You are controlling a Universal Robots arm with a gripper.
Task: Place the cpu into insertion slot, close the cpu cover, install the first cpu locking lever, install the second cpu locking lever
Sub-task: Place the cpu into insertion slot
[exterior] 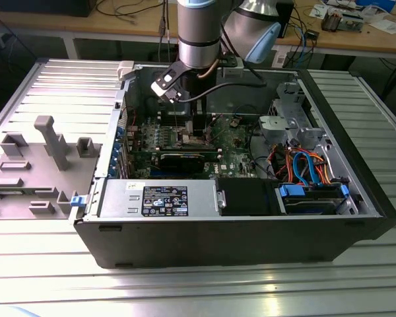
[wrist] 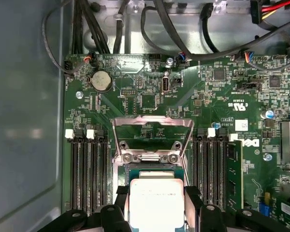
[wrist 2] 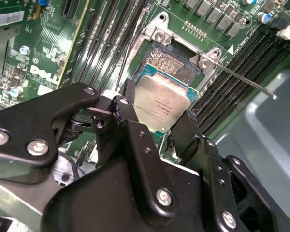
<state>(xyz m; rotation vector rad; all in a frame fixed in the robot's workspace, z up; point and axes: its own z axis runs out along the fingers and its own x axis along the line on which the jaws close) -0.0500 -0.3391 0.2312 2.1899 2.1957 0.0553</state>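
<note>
Plainly, the jaws are pinching the cpu (wrist 2: 160,107) by two opposite edges. They hold it flat over the insertion slot (wrist 2: 171,62), whose far strip of contacts lies uncovered in the second wrist view. I judge the chip not seated; whether it touches the rim I cannot tell. Lowered offset or tilted, a corner could land on the fine contacts and bend them, and a loose pinch could drop it crooked. Beyond, the cpu cover (wrist: 150,119) stands raised and a locking lever (wrist 2: 241,81) juts free, so either could foul the jaws. Hidden are the slot's near part under the chip, its keying notches, and, in the exterior view, the socket behind the arm (exterior: 198,33).
</note>
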